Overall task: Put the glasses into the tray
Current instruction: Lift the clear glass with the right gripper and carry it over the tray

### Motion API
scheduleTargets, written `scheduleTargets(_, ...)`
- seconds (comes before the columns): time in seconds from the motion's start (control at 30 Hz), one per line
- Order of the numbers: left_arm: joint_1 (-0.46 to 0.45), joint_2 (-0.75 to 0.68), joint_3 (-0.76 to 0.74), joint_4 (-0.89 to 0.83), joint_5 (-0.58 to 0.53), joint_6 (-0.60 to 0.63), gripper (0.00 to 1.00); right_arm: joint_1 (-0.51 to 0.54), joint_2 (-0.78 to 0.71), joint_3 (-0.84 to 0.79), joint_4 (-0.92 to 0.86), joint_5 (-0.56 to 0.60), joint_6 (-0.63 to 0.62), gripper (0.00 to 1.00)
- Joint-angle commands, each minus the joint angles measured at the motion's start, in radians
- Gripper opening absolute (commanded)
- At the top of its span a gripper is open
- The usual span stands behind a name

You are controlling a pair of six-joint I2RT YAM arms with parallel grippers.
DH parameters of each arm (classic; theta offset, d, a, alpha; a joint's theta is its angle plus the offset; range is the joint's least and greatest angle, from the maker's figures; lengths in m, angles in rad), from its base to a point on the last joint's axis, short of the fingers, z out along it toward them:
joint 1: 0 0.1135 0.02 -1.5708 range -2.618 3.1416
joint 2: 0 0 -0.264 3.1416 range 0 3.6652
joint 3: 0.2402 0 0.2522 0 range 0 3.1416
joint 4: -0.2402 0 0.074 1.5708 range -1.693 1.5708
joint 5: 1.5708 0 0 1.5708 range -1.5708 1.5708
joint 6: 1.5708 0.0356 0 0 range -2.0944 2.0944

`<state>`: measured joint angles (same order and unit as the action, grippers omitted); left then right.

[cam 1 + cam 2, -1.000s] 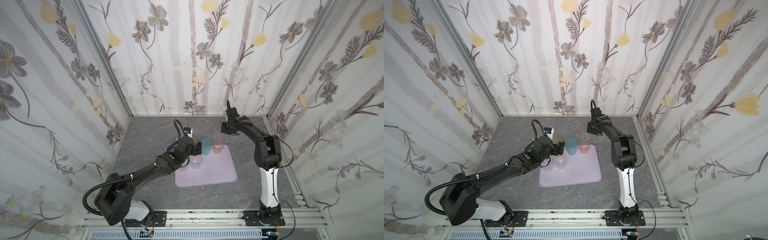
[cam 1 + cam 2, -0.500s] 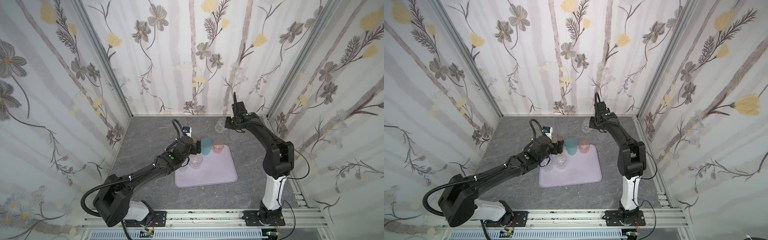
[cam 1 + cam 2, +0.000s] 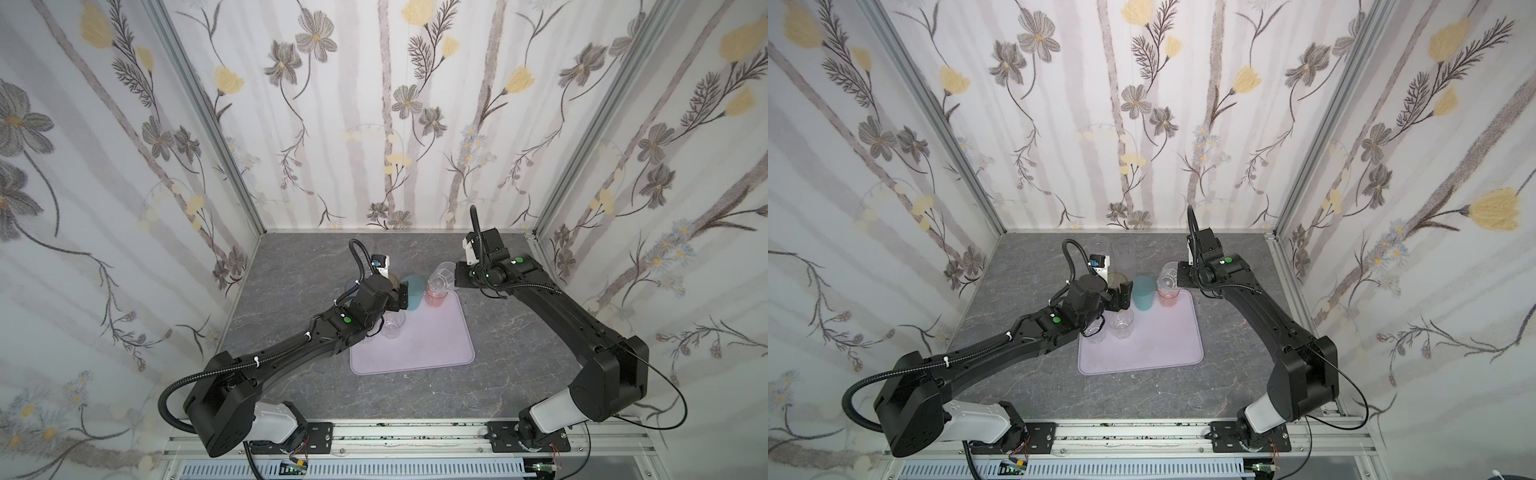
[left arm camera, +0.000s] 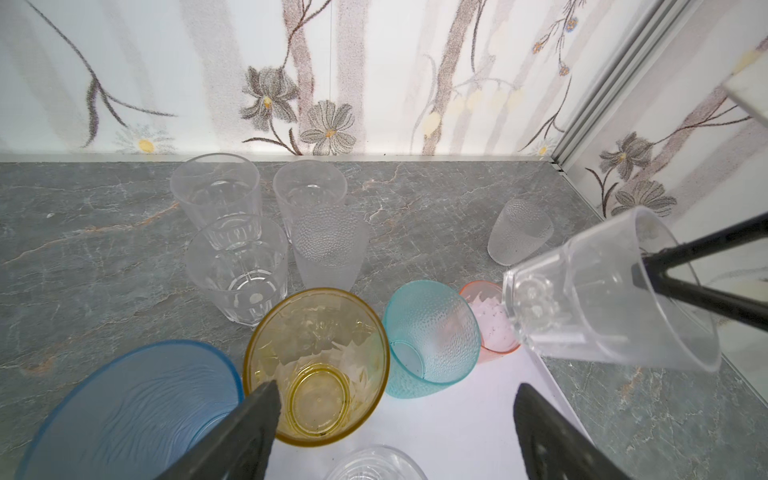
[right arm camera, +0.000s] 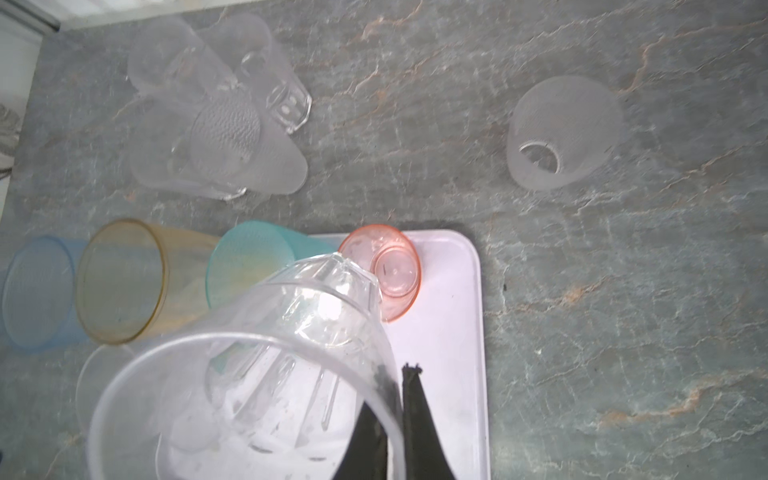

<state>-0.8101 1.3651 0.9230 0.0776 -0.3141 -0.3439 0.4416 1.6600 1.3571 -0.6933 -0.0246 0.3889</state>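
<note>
Obstructions: in a top view the left arm covered the left edge of the lilac tray and part of a small clear tumbler standing on it. The back group of clear and frosted tumblers on the counter read only faintly from above. The amber tumbler sat at the tray's edge; whether it was on or off the tray could not be settled. The blue tumbler was cut off by the frame. The teal tumbler and the pink tumbler stood on the tray's far side.

Left end effector: jaws wide, empty, just beside the amber tumbler.

Right end effector: pinched on the rim of a tilted clear tumbler, held in the air near the pink tumbler.
</note>
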Motion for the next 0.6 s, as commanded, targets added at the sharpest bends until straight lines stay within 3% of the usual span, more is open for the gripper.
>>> scheduleTargets(0.0,-0.010,0.006,0.001,0.027,-0.018,-0.014,0.91,0.050,-0.038,-0.048,0.020,-0.008,0.041,0.04)
scheduleTargets(0.27,-0.012,-0.010,-0.043,0.028,-0.031,-0.007,0.93,0.155,-0.054,-0.139,0.032,0.000,0.094,0.03)
scheduleTargets(0.57,-0.008,-0.045,-0.088,0.027,-0.055,-0.012,0.95,0.176,-0.028,-0.193,0.031,0.027,0.080,0.02)
